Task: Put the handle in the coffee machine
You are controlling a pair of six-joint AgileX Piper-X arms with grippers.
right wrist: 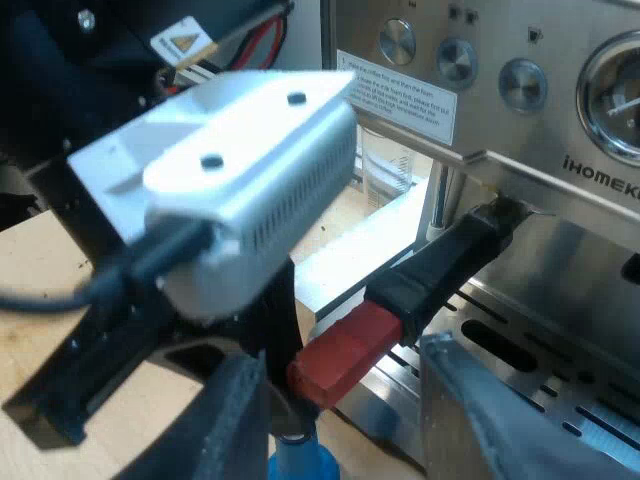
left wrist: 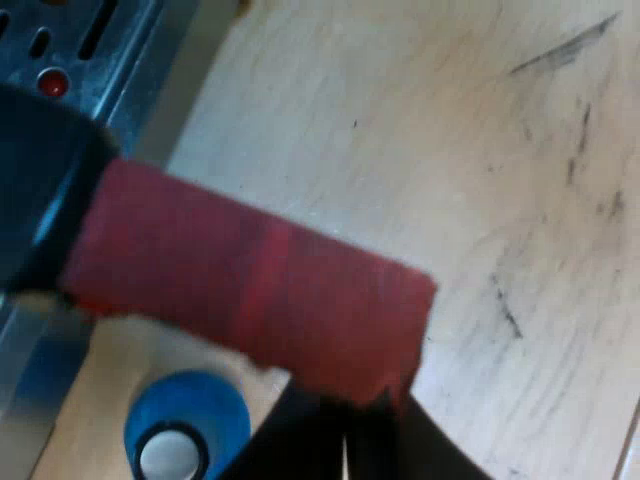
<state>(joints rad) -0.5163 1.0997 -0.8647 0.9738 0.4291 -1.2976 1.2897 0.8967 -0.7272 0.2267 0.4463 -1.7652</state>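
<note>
Left pincer (left wrist: 345, 425): fingers together, nothing between them, set against the side of the handle (left wrist: 250, 285) at its red end. We read that as a shove, not a grip, since closed fingers give a stiff face for swinging the handle round in its seat. The blue tamper (left wrist: 185, 432) stands on the worktop (left wrist: 430, 130) right under the red end and pincer, just beside the tray (left wrist: 60, 60) edge. So we've little room to drop. Out past the red tip it's open worktop, and that's our free side.

Right pincer (right wrist: 338, 352): fingers wide apart, empty, facing the machine (right wrist: 560, 110) front from out beyond the red end. We take it as parked clear of the swing.

From there the handle's head sits up under the machine's front. The dark shaft runs out at a slant over the slotted tray, and the red end is past the tray's edge. Seated, we'd say. We can't tell whether it's locked, and the slant suggests more turn to go.

A glass (right wrist: 385, 170) sits back under the panel, well apart from the handle.

Tight spot: the left arm's body is close beside one right finger, so a swing that way risks a knock.
</note>
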